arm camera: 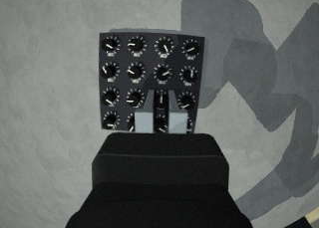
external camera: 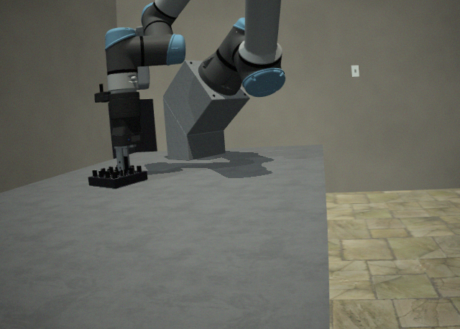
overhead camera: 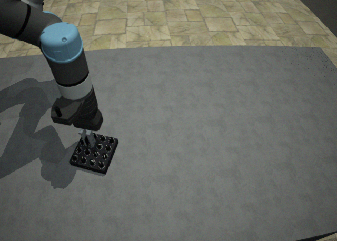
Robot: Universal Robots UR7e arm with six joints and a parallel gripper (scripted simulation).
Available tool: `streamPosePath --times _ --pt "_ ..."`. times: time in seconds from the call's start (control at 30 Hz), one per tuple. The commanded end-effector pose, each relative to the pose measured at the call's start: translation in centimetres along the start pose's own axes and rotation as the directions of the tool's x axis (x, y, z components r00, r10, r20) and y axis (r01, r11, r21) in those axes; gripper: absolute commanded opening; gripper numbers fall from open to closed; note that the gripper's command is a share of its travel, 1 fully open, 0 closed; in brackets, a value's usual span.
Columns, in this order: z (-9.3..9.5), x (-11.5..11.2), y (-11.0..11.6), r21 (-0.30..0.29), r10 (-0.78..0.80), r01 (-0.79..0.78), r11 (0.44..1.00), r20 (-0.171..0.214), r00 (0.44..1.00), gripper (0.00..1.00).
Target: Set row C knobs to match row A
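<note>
Wrist | knob box (arm camera: 107, 92) labels unreadable | fingers clamp knob (arm camera: 161, 111)

Knob box (overhead camera: 107, 160): black, square, sixteen small black knobs in a four-by-four grid, white mark rings. Standing flat on grey table (overhead camera: 217, 124), near left side. One knob (arm camera: 161, 107) in second-nearest wrist-view row sits between gripper fingers.

Knob box (arm camera: 152, 41) — near row half hidden behind gripper (arm camera: 161, 123) fingers; printed names, marks too small to read. Arm (overhead camera: 32, 18) — cut off at top-left edge.
</note>
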State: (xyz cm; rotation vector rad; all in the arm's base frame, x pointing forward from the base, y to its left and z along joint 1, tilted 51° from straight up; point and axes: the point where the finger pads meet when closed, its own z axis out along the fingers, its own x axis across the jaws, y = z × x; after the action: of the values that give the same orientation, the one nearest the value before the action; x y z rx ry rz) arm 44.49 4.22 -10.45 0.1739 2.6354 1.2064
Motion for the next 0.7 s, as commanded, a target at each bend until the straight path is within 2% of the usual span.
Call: streamPosePath --times 0.0,0.67 --pt "0.05 -0.03 -0.01 -0.001 0.000 0.000 1.000 0.000 1.000 0.30" --pt "0.04 -0.07 -0.02 0.000 0.014 -0.014 1.000 0.000 1.000 0.30"
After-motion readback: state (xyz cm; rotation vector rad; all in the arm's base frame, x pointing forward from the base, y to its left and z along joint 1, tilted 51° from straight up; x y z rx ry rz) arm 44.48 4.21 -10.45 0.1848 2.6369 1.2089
